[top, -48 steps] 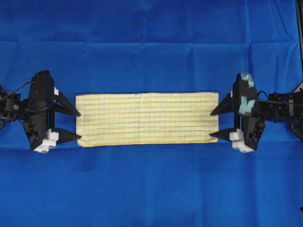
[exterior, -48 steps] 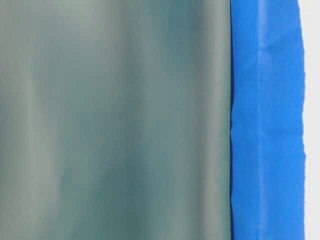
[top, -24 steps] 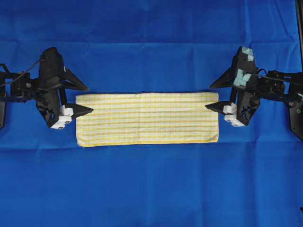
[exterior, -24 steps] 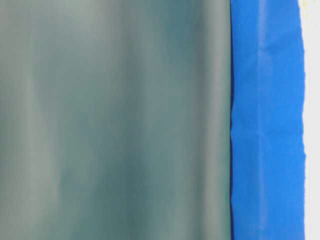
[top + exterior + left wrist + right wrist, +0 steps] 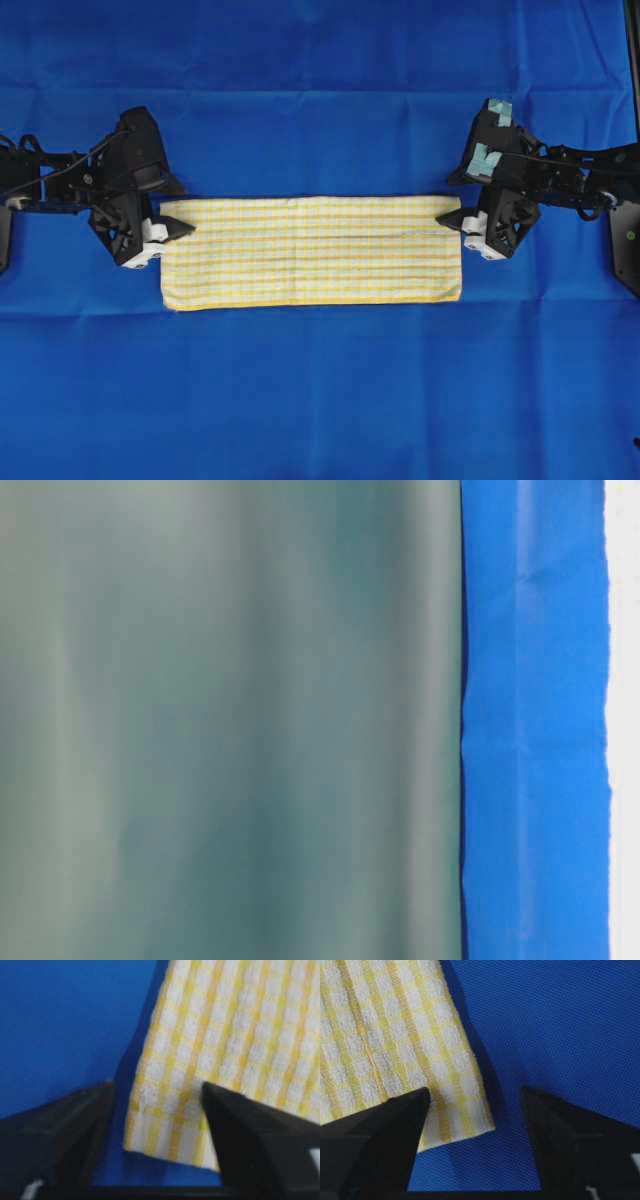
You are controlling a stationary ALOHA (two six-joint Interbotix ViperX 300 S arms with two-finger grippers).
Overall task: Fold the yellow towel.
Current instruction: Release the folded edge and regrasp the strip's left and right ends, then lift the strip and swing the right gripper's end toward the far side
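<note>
From overhead, the yellow towel [image 5: 311, 250] lies flat in the middle of the frame on the blue cloth [image 5: 320, 400], its long axis running left to right. My left gripper [image 5: 172, 208] sits at the towel's upper left corner and my right gripper [image 5: 452, 200] at its upper right corner, each equally near its own end, so each short end faces one pincer. The table-level view shows only a blurred grey-green surface and a strip of blue at the right; it tells me nothing of the towel. In my left wrist view the jaws stand spread with the towel's corner [image 5: 165, 1125] between them, one finger resting over the cloth, nothing pinched yet. In my right wrist view the jaws are likewise spread, the corner [image 5: 455, 1110] lying between them toward the left finger, unpinched.
</note>
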